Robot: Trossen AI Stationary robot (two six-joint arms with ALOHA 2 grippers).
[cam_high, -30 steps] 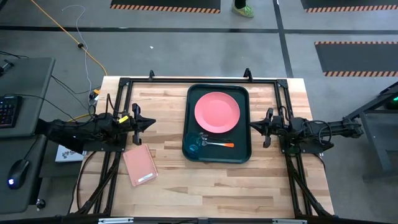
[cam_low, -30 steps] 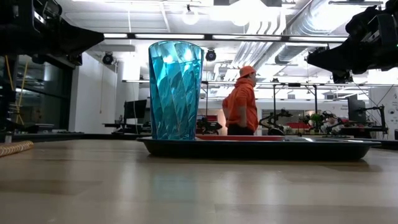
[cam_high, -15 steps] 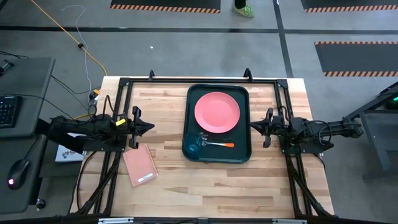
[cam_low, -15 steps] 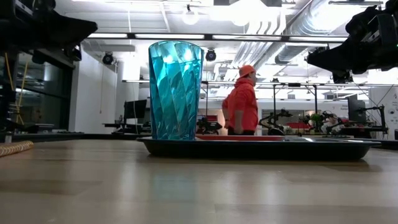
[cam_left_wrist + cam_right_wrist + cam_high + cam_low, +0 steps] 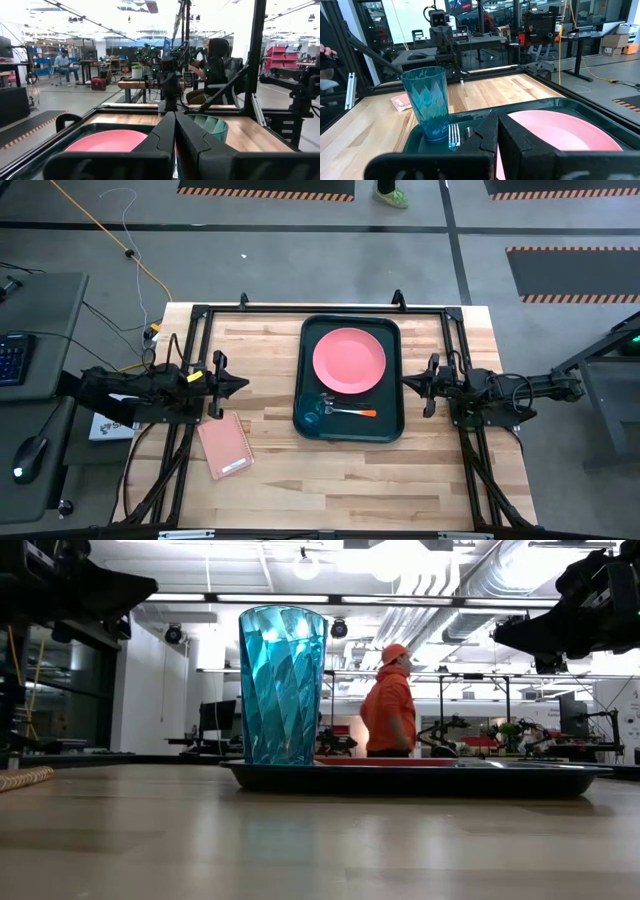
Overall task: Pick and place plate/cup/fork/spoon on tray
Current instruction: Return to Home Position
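All four pieces sit on the tray [image 5: 351,429]: plate [image 5: 349,360] at 12 o'clock, cup [image 5: 311,418], spoon [image 5: 327,401] and fork [image 5: 354,412] at 6; left gripper [image 5: 238,381] and right gripper [image 5: 407,384] flank it, jaws together; a careless sweep could topple the tall cup.

Salmon-pink plate [image 5: 349,360], faceted teal-blue cup [image 5: 283,685], orange-handled fork [image 5: 355,412], dark green-black tray [image 5: 393,428], pink notebook [image 5: 224,447]

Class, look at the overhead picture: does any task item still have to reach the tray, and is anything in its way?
No. The plate, cup, fork and spoon already lie on the tray. Both shut grippers, left and right, wait beside it, holding nothing.
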